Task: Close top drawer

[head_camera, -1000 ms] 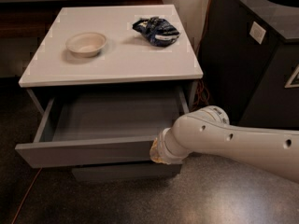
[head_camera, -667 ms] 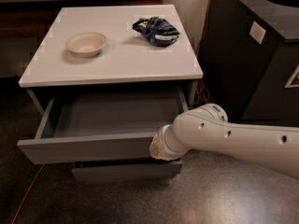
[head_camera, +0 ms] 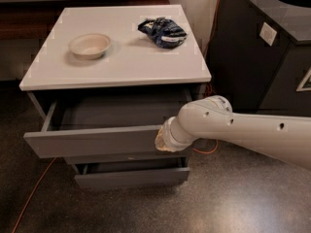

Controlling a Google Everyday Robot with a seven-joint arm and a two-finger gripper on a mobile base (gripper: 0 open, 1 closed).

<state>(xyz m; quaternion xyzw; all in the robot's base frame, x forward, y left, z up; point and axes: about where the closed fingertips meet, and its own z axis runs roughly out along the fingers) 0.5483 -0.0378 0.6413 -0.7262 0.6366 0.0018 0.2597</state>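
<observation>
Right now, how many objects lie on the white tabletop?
2: round beige bowl, left; crumpled blue bag, back right. Gripper at the front of the grey top drawer.

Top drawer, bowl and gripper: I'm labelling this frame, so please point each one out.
top drawer (head_camera: 92,142), camera view, middle of its grey front panel.
bowl (head_camera: 90,45), camera view, centre of its inside.
gripper (head_camera: 161,141), camera view, its tip, at the drawer front's right end.

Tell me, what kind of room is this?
Probably an office break room or kitchenette: a white-topped drawer cabinet with a bowl and a snack bag, beside a dark waste bin. The robot's gripper is at the front of the open top drawer.
</observation>
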